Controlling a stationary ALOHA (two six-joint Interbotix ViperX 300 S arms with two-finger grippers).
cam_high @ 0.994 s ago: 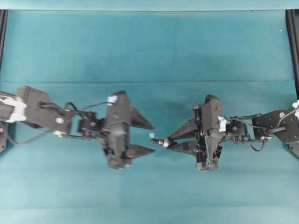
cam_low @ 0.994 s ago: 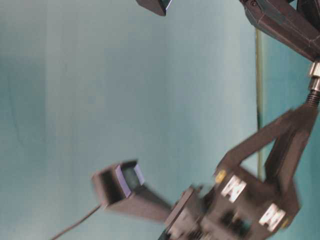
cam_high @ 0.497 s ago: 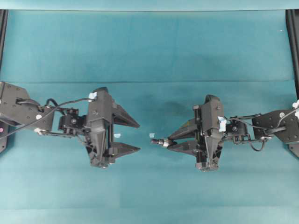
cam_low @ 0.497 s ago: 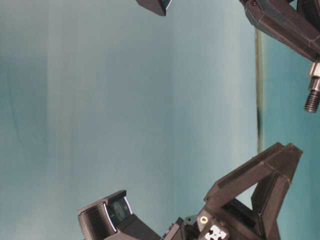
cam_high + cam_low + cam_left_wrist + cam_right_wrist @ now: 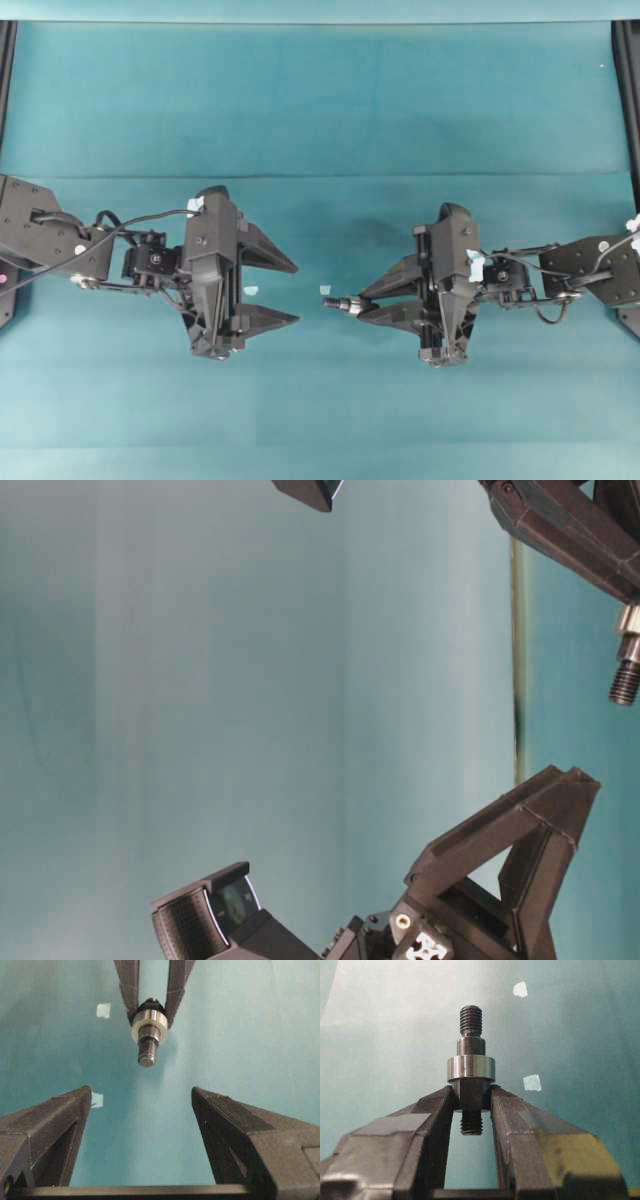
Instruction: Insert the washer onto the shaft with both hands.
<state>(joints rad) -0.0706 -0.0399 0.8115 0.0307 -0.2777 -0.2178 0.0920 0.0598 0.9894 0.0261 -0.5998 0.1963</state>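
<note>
The right pincer point(image 5: 372, 303) holds the shaft point(image 5: 343, 304), washer point(image 5: 471, 1068) seated, axis pointing at the wide, empty left pincer point(image 5: 297, 293).

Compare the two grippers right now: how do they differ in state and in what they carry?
The right gripper is shut on the shaft, whose threaded tip points toward the other arm; the left gripper is open and holds nothing. A silver ring, seemingly the washer, sits on the shaft just ahead of the right fingertips; the left fingers are spread wide, apart from it. Both face each other, roughly aligned.
</note>
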